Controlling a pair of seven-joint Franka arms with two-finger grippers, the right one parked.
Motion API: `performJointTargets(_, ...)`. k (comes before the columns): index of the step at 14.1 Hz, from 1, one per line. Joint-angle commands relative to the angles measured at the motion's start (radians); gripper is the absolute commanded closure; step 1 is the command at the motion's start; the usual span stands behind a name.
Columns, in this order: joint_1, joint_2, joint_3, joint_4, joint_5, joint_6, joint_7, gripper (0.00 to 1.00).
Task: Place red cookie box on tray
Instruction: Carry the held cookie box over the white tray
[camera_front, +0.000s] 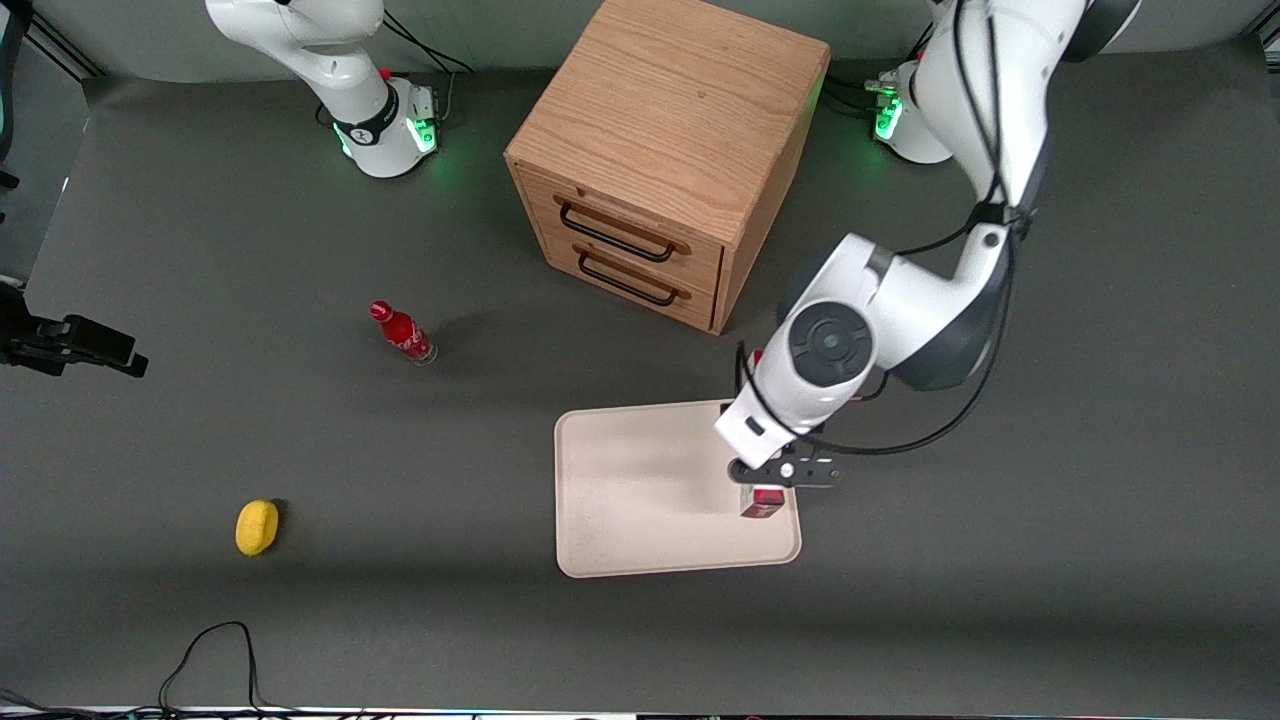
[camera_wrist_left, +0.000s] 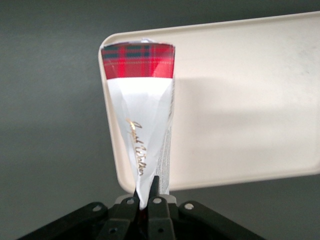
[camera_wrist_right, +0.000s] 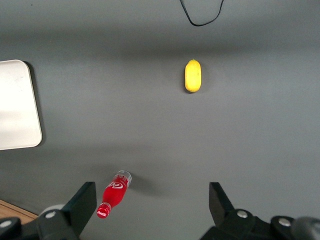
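Red cookie box (camera_wrist_left: 141, 120): held pinched between the closed fingers of the gripper (camera_front: 775, 478), above the tray (camera_front: 640, 480) near its edge toward the working arm's end. Tray: set on the table (camera_front: 300, 600), nearer the front camera than the wooden drawer cabinet (camera_front: 665, 150).

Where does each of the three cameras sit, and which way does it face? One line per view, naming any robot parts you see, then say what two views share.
Front view: high above the table, looking down on the wooden drawer cabinet, the tray and both arms.
Left wrist view: on the working arm, looking down past the gripper, which pinches the red cookie box over the tray.
Right wrist view: on the parked arm, looking down at the lemon and red bottle; black fingers show.
Shared: the tray appears in all three.
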Motion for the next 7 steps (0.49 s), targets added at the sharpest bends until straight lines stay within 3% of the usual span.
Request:
performJointTargets(1,-0.049,0.080,0.070,0.054,0.026,0.055,-0.029,1.00)
performJointTargets(5,-0.051,0.120,0.111,0.053,0.021,0.116,-0.022,1.00)
performJointTargets(6,-0.051,0.123,0.113,0.050,0.021,0.133,-0.026,0.85)
performJointTargets(7,-0.054,0.130,0.113,0.041,0.027,0.151,-0.026,0.01)
